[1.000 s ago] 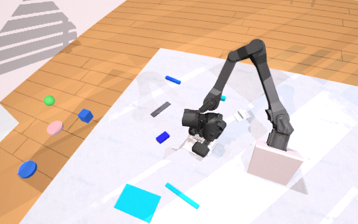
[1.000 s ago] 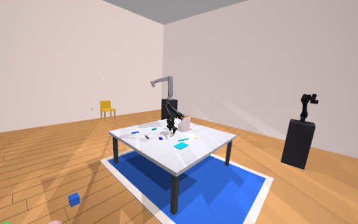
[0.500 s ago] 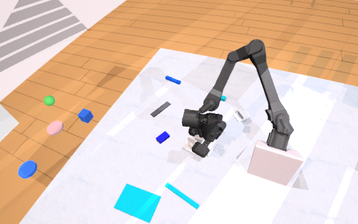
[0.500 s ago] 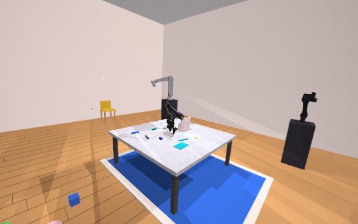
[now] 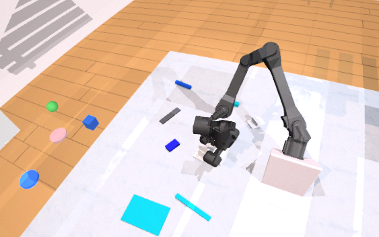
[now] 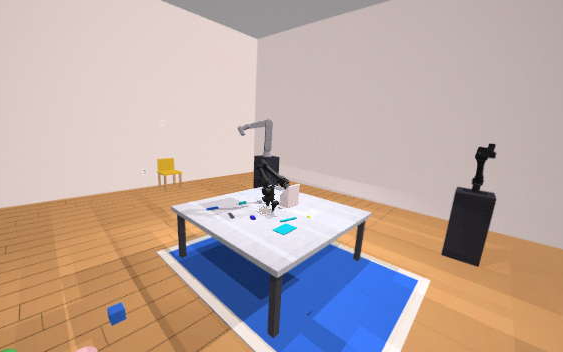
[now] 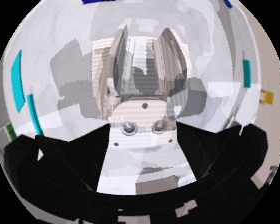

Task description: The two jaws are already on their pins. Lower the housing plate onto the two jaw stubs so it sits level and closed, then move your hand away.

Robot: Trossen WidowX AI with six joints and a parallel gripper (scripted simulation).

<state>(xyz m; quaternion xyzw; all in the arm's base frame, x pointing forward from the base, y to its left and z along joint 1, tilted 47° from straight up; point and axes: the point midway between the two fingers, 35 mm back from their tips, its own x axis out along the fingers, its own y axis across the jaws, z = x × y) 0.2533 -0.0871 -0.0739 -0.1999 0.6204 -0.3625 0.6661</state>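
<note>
The white housing plate (image 7: 145, 141) is between the fingers of my gripper (image 7: 141, 125) (image 5: 209, 147), which is shut on its sides. Two round holes show in the plate, with grey rounded stub tops visible at both; how far the stubs enter cannot be told. Beyond the plate in the wrist view stand the two pale jaws, a left jaw (image 7: 119, 62) and a right jaw (image 7: 175, 62), as upright walls with a gap between them. They stand over a pale ribbed base (image 7: 99, 50). In the top view the hand hides most of this assembly.
A blue block (image 5: 172, 145) and a dark grey bar (image 5: 169, 115) lie beside the hand. A cyan square (image 5: 145, 214) and a cyan strip (image 5: 192, 207) lie farther off. A blue rod (image 5: 183, 84), a teal piece (image 5: 236, 104) and a white part (image 5: 255, 122) lie near the arm.
</note>
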